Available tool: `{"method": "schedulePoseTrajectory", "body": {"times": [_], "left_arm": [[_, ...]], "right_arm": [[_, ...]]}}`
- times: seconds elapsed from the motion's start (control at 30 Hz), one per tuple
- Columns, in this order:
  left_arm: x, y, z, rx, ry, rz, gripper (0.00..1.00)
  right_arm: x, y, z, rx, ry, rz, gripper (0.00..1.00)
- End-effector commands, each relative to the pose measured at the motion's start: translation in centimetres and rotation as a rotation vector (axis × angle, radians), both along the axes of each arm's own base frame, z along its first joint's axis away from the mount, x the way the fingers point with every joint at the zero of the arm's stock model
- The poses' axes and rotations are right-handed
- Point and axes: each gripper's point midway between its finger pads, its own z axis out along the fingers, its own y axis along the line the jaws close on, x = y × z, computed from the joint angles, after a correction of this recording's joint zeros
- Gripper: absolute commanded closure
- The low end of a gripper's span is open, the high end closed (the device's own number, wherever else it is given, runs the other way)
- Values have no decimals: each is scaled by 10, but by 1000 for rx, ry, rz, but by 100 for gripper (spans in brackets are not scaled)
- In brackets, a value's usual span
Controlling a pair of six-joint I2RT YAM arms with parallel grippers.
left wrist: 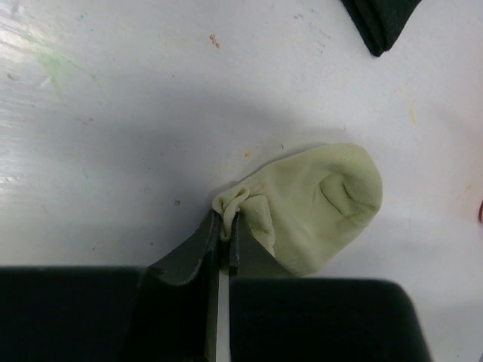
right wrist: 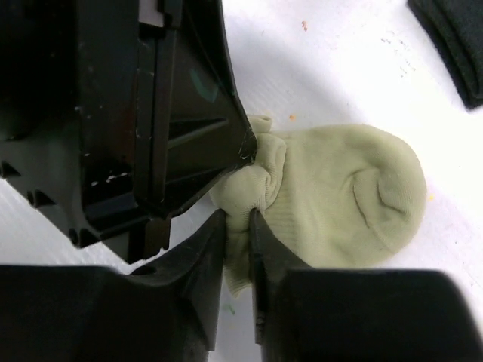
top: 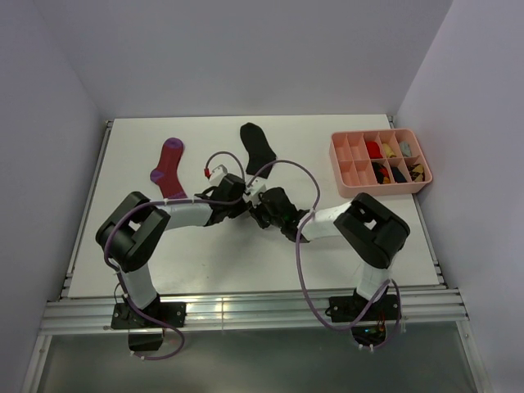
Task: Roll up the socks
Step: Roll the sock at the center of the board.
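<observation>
The left fingers (left wrist: 189, 258) and right fingers (right wrist: 200, 264) pinch the bunched end of the cream sock (left wrist: 324, 204), its roll barely begun; the magenta sock (top: 168, 168) and black sock (top: 259, 147) lie flat farther back.

Table (top: 246, 254): long sock (top: 167, 170) lay rear left; ankle sock (top: 259, 147) rear centre, to its right; compartment tray (top: 335, 155) rear right, items inside; small sock (left wrist: 317, 204) at centre, before the ankle sock.

Robot lab (enclosed booth), white table (top: 246, 254), aluminium rails (top: 254, 311)
</observation>
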Motion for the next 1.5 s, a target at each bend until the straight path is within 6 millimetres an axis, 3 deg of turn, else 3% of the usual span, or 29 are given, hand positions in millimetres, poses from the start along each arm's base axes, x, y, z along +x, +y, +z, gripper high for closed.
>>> {"method": "schedulePoseTrajectory", "body": {"times": [0.0,0.07,0.1,0.23,0.3,0.33,0.43,0.53,0.67,0.9,1.27,1.47], "left_arm": [[-14,-12,6,-7,13,-73,100],[-15,-13,8,-16,11,-74,100],[-15,-13,9,-20,10,-73,99],[-16,-11,15,-35,-3,-61,89],[-15,-5,20,-33,-22,-37,78],[-15,-2,22,-34,-27,-25,64],[-14,7,31,-34,-58,10,43],[-14,15,40,-45,-87,44,35],[-16,23,50,-69,-121,78,35],[-23,26,39,-83,-112,76,35],[-14,24,24,-61,-99,104,36],[-13,26,12,-55,-80,135,45]], "right_arm": [[-6,-1,-25,-104,44,9,78],[-5,0,-26,-115,54,4,87],[-8,-5,-35,-151,85,0,100],[-8,0,-32,-148,145,-13,100],[-15,3,-29,-111,199,10,100],[-16,4,-24,-76,227,6,100],[-24,9,-16,39,385,22,100],[-30,13,-7,179,566,38,100],[-35,12,-11,314,769,10,100],[-30,13,-8,573,1034,-48,100],[-21,9,-15,589,1127,-92,100],[-16,9,-15,581,1125,-107,100]]}}
